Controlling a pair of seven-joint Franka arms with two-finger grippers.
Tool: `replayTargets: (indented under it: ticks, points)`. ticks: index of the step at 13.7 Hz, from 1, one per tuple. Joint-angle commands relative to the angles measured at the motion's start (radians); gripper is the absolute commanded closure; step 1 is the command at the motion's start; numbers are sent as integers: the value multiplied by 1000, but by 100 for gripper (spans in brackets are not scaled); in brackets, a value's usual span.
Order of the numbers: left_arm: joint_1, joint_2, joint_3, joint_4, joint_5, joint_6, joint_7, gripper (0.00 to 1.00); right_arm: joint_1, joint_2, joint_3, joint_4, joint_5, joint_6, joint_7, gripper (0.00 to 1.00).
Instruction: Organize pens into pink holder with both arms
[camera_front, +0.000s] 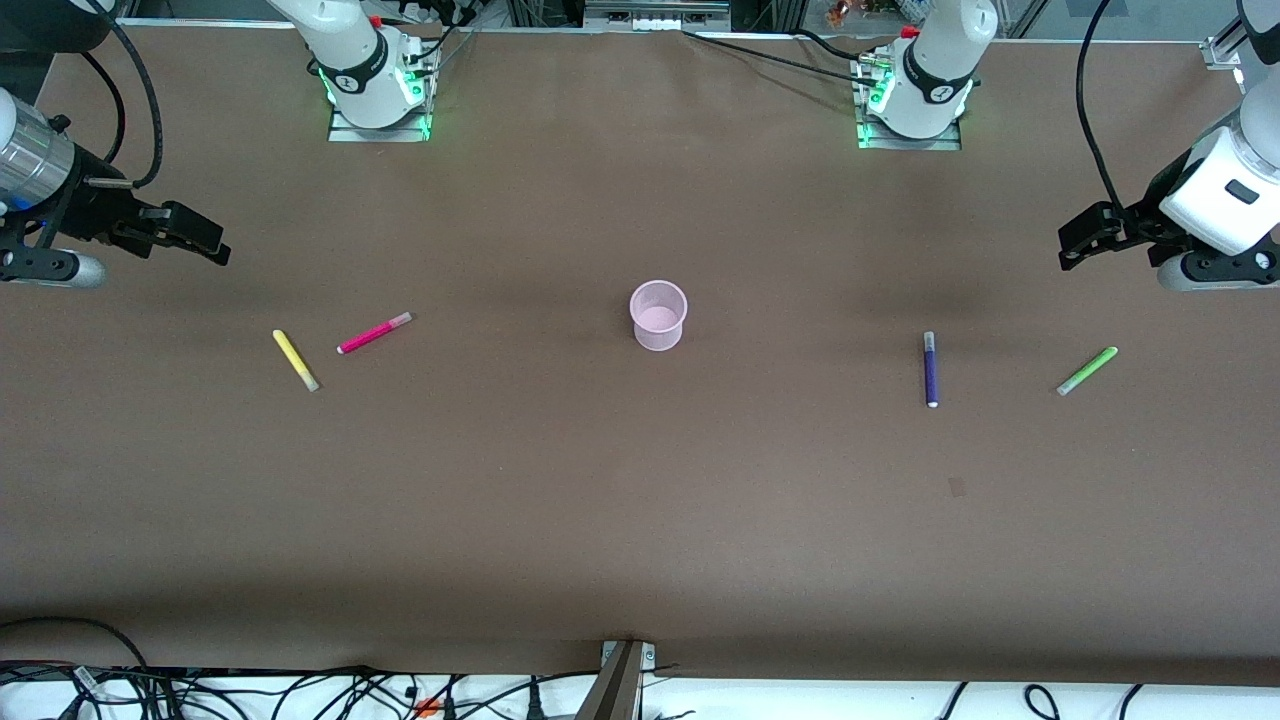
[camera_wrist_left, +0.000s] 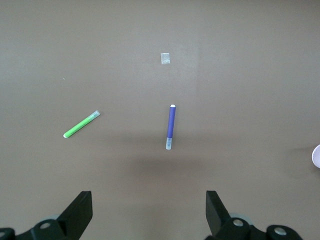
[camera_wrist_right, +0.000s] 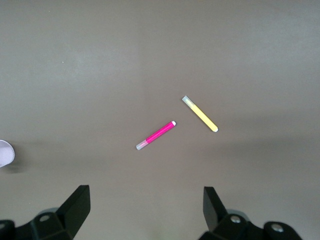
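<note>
The pink holder (camera_front: 658, 315) stands upright and empty at the table's middle. The yellow pen (camera_front: 295, 360) and the magenta pen (camera_front: 374, 333) lie toward the right arm's end. The dark purple pen (camera_front: 930, 369) and the light green pen (camera_front: 1087, 370) lie toward the left arm's end. My right gripper (camera_front: 205, 240) is open and empty, up over the table at its end; its wrist view shows its gripper (camera_wrist_right: 146, 207), the magenta pen (camera_wrist_right: 156, 135) and the yellow pen (camera_wrist_right: 200, 114). My left gripper (camera_front: 1075, 240) is open and empty over its end; its wrist view shows its gripper (camera_wrist_left: 149, 210), the purple pen (camera_wrist_left: 170, 127) and the green pen (camera_wrist_left: 81, 124).
A small patch (camera_front: 957, 487) marks the brown table nearer the front camera than the purple pen; it also shows in the left wrist view (camera_wrist_left: 165, 58). The holder's rim (camera_wrist_left: 316, 156) peeks in at that view's edge. Loose cables (camera_front: 300, 690) lie along the table's front edge.
</note>
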Motion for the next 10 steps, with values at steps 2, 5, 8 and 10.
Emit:
replayTargets:
  ticks: [2,5,8,10]
  points:
    - [-3,18,1,39,22,-28,11,0,-12,6,-15,21,7,-22,-22,0]
    - [-4,18,1,39,21,-28,11,0,-18,23,-44,27,6,-17,-79,0]
    - [-4,18,1,39,21,-28,11,0,-24,52,-49,21,8,-23,-63,0]
    - [-4,18,1,39,19,-28,11,0,-24,65,-49,15,8,-18,0,0]
